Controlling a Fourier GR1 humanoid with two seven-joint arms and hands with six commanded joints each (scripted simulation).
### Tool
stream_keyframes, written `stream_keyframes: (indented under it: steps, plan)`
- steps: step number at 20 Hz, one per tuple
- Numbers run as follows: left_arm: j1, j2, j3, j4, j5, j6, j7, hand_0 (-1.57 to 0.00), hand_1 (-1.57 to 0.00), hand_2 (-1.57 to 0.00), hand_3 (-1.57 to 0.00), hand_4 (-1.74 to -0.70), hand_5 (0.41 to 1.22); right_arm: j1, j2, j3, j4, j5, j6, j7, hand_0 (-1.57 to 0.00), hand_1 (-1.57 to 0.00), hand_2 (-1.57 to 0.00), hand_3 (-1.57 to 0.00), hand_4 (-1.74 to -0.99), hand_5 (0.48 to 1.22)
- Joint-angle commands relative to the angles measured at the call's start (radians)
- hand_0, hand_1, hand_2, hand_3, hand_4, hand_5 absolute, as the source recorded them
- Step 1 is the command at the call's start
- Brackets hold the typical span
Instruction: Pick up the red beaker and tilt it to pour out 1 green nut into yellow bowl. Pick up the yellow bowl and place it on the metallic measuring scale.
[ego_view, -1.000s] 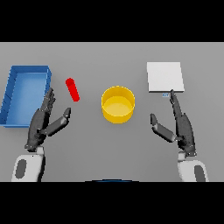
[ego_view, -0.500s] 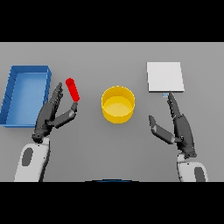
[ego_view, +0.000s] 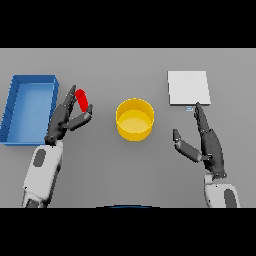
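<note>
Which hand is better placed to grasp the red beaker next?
The left hand. Its open fingers already reach up beside the small red beaker, left of the round yellow bowl. The right hand sits open far across the table, below the flat metallic measuring scale.

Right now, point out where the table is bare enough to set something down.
Bare patches: between the bowl and the scale; the far strip behind the bowl; the near middle between the two arms. Crowded: the left, where the left hand reaches the beaker beside the blue tray. The right hand sits just below the scale.
</note>
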Motion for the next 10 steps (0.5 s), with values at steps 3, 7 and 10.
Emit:
stream_keyframes:
  steps: [3,7,10]
  plan:
    - [-0.054,-0.001,0.017,0.072,-0.002,0.006,-0.029,0.0,0.0,0.0,0.0,-1.32,0.712,0.001,0.015,0.007,0.006,-0.001,-0.001,-0.001,0.0,0.0,0.0,0.0,-1.338,0.688]
    - [-0.142,-0.001,0.035,0.166,-0.011,0.018,-0.039,0.0,0.0,0.0,0.0,-1.31,0.704,0.016,0.011,0.004,0.0,-0.004,0.001,-0.033,0.0,0.0,0.0,0.0,-1.332,0.685]
    - [-0.171,0.004,0.04,0.21,-0.012,0.007,-0.054,0.0,0.0,0.0,0.0,-1.32,0.708,-0.006,0.001,-0.007,0.002,-0.014,0.003,-0.012,0.0,0.0,0.0,0.0,-1.32,0.683]
